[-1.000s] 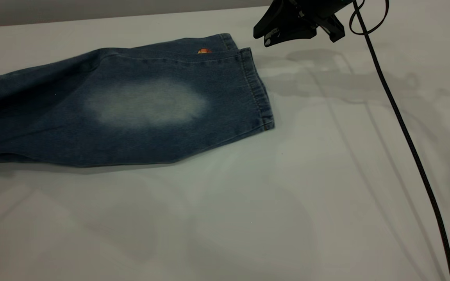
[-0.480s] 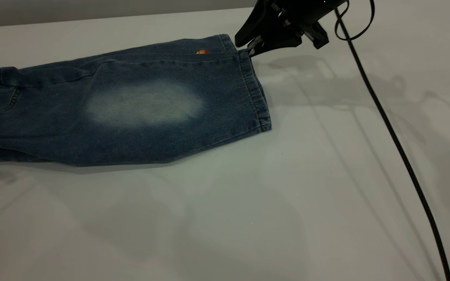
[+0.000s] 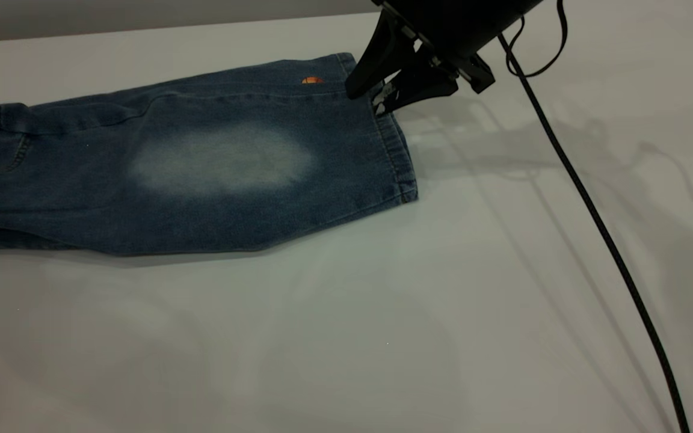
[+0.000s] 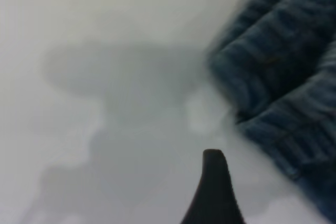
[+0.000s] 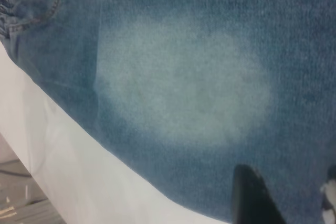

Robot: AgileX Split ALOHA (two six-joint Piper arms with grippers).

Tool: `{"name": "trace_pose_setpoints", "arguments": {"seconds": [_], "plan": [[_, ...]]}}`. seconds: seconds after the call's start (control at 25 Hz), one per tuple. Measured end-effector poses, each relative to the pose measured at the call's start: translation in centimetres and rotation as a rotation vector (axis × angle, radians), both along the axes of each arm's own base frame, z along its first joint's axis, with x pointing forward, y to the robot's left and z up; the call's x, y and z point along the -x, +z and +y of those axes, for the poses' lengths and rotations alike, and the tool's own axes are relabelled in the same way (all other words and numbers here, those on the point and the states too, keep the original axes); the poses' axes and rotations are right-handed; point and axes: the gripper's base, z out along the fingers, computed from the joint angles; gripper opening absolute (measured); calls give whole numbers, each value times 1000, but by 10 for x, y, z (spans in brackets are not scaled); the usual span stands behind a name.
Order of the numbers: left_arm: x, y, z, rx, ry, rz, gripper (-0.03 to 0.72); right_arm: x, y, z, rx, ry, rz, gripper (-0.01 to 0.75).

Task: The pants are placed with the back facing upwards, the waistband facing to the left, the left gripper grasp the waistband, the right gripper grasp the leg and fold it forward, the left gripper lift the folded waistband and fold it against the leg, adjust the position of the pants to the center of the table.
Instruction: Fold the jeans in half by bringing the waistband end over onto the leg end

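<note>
Since the earlier frames the right gripper [image 3: 376,99] has moved over the far corner of the leg [image 3: 220,159] hem, where its jaws are spread with the hem edge below them, nothing yet clamped. From left to right, the pants [image 3: 142,174] are laid flat, long axis across the table — waistband [image 4: 273,72] end cut off at left. Only one tip of the left gripper [image 4: 212,192] is seen beside the waistband; its opening cannot be told.
</note>
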Motion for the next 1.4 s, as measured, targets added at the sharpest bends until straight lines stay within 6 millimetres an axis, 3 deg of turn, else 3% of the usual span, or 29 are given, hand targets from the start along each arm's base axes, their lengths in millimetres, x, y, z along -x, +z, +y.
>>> {"name": "trace_pose_setpoints", "arguments": {"seconds": [0.16,0.44,0.6,0.72,1.0,1.12,1.4], "plan": [[-3,10,18,53,19,-11,500,3,-2,5,-7,19,16,250],[-27,43,50,101,-85,-71,498,7,-3,12,-7,55,-6,250],[-28,51,69,194,-137,-74,498,7,-2,12,-9,58,-13,250],[-23,45,72,285,-153,-63,498,6,-2,12,-17,56,-17,250],[-18,3,72,419,-230,32,498,6,-1,13,-24,55,-17,250],[-19,-7,78,369,-220,39,498,6,-1,13,-25,57,-17,250],[-23,-9,91,237,-167,8,498,7,-1,13,-25,61,-18,250]]}}
